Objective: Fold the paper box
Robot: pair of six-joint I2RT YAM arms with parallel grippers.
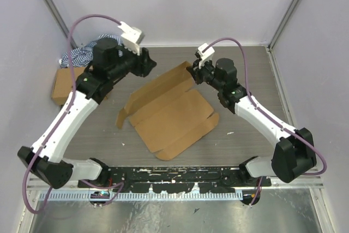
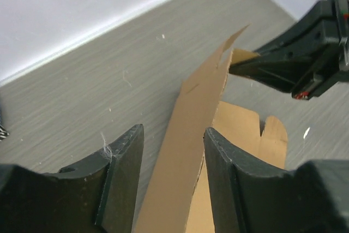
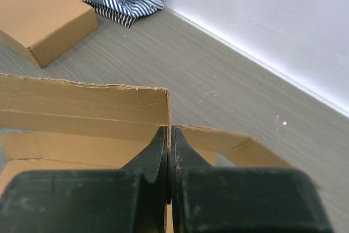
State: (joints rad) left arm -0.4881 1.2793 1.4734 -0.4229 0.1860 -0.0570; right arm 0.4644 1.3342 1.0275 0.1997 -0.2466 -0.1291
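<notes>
We see the paper box (image 1: 174, 118) lying as an opened blank in the middle of the grey table (image 1: 248, 75), between the two arms. Its rear flap (image 2: 191, 124) is lifted up off the surface. The right gripper (image 3: 170, 137) is pinched closed on the far corner of that flap, with the cardboard edge sandwiched between its fingers. The left gripper (image 2: 173, 135) is about half open and points towards the same flap. The card passes behind one finger (image 2: 229, 173) in the wrist view, but is well beyond it.

At the far left corner a blue-and-white striped cloth (image 1: 82, 54) is heaped against the wall. A ready-made cardboard box (image 1: 61, 87) sits just in front of it, well apart from the blank. In the overhead view the left arm crosses over both and hides part of each.
</notes>
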